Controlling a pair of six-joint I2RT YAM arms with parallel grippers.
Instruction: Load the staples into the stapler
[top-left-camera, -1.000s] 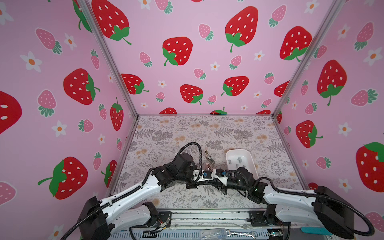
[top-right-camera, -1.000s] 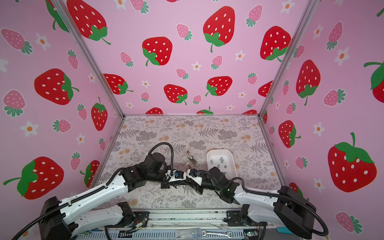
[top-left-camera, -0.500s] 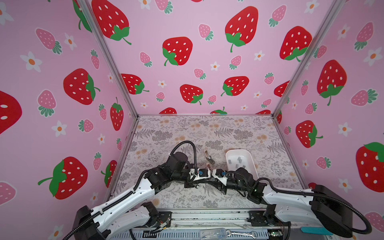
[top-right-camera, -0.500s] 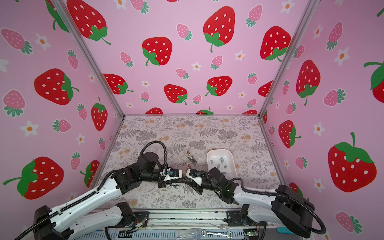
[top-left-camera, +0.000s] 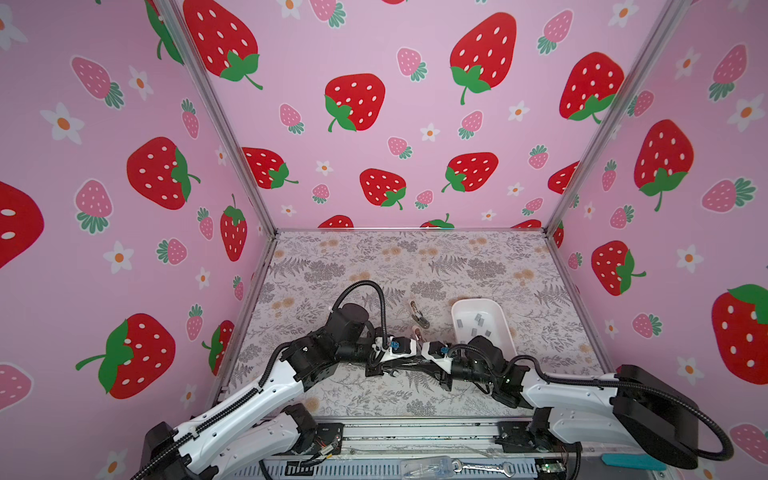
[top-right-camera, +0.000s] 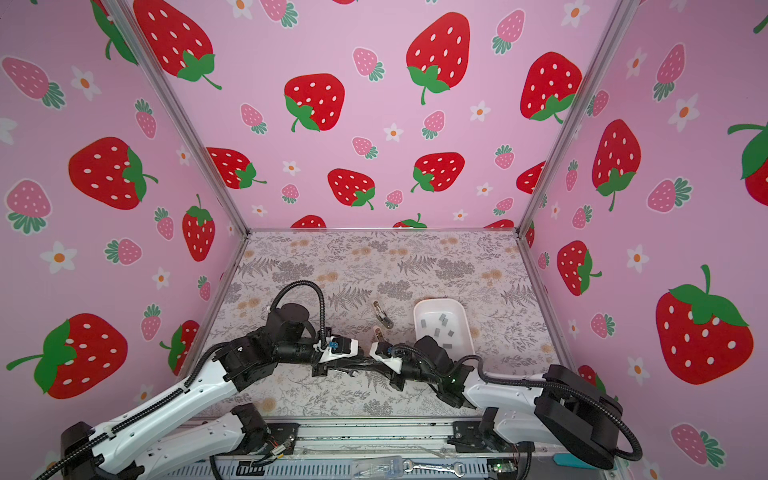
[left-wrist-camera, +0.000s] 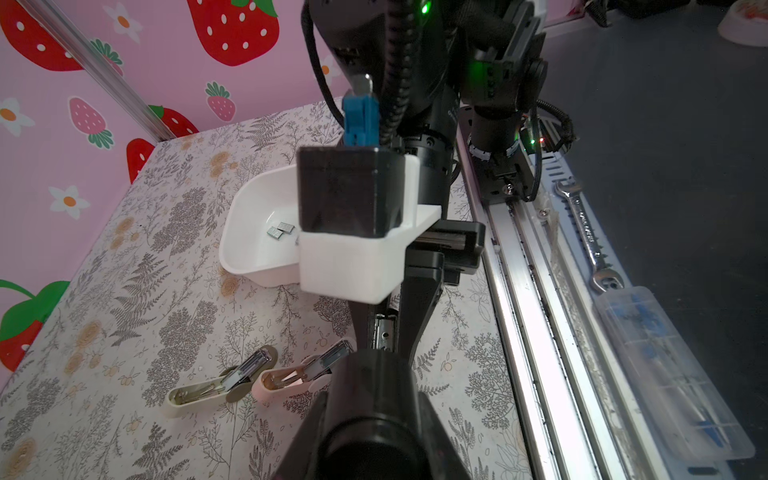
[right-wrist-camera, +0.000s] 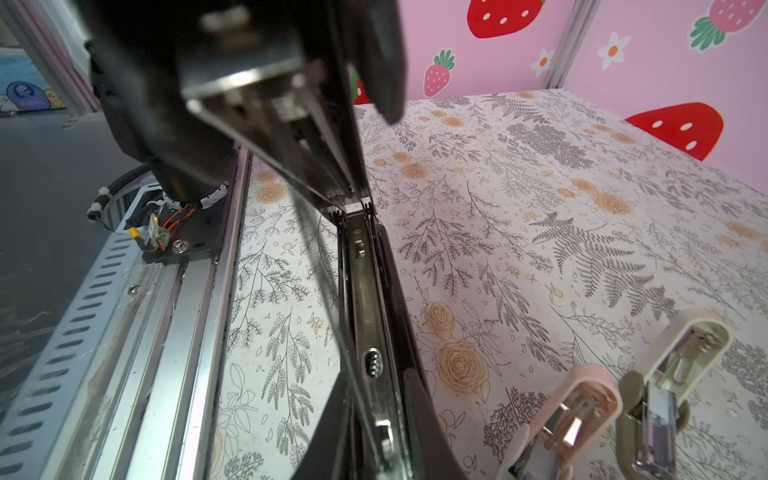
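Note:
The black stapler (top-left-camera: 409, 366) hangs low over the table's front, spread open between my two grippers. My left gripper (top-left-camera: 384, 365) is shut on its rounded black end (left-wrist-camera: 374, 399). My right gripper (top-left-camera: 434, 366) is shut on the other part, with the silver metal channel (right-wrist-camera: 365, 307) running between its dark fingers (right-wrist-camera: 419, 419). The hinge shows in the right wrist view. The staples (top-left-camera: 478, 324) lie loose in a white tray (top-left-camera: 500, 332) behind the right arm; two of the staples (left-wrist-camera: 280, 230) show in the left wrist view.
A tiny pink stapler-like item (left-wrist-camera: 291, 376) and a tiny beige one (left-wrist-camera: 216, 386) lie open on the floral mat just behind the grippers. The metal rail (left-wrist-camera: 523, 291) runs along the table's front edge, with a wrench (left-wrist-camera: 586, 232) and a clear box (left-wrist-camera: 665, 365) beyond it.
The left arm has risen a little with its end of the stapler. The right gripper's jaws have closed in on the stapler.

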